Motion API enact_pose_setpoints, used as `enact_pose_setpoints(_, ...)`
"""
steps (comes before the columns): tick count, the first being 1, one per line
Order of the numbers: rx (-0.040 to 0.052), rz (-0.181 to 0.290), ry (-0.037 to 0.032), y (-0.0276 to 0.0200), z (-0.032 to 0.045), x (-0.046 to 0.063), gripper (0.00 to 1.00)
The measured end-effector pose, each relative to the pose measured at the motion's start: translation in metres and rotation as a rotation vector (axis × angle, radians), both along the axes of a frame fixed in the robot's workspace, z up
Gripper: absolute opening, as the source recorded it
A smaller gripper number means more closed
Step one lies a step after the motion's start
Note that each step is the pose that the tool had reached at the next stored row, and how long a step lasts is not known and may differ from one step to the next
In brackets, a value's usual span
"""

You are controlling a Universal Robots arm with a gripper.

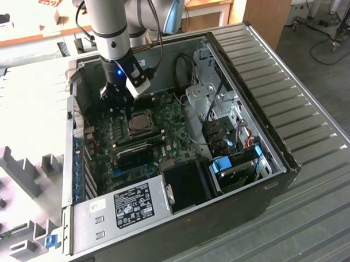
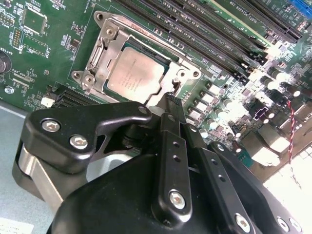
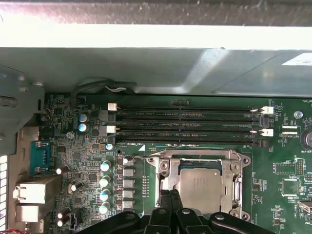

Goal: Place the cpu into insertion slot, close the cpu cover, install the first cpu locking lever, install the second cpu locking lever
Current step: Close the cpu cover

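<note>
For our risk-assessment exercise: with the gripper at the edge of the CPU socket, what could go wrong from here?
1. The gripper sits at the edge of the cpu cover; a slip could scrape the exposed cpu.
2. Capacitors stand beside the cover; a sideways move might knock them.

Exterior view looks down into the case (image 1: 224,221); both wrist views, close in, share the cpu (image 2: 134,73) (image 3: 200,187).

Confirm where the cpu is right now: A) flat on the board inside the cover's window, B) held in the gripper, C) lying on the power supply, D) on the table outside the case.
A: in both wrist views the cpu lies flat inside the window of the cpu cover, and the gripper is at the cover's edge, not carrying it.
</note>
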State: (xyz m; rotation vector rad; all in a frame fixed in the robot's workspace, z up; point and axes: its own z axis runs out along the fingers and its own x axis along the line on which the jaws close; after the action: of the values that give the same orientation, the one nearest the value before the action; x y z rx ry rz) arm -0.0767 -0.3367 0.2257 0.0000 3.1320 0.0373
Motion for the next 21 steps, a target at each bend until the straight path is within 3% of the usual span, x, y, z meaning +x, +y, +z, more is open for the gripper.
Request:
enact_pose_setpoints(10, 0.0090, 0.000, -0.0037, 0.0000, 0.0000, 0.003, 0.10)
enact_pose_setpoints(13, 0.0091, 0.000, -0.0038, 0.0000, 0.0000, 0.012, 0.10)
enact_pose_setpoints(21, 0.0096, 0.000, -0.0037, 0.0000, 0.0000, 0.024, 0.10)
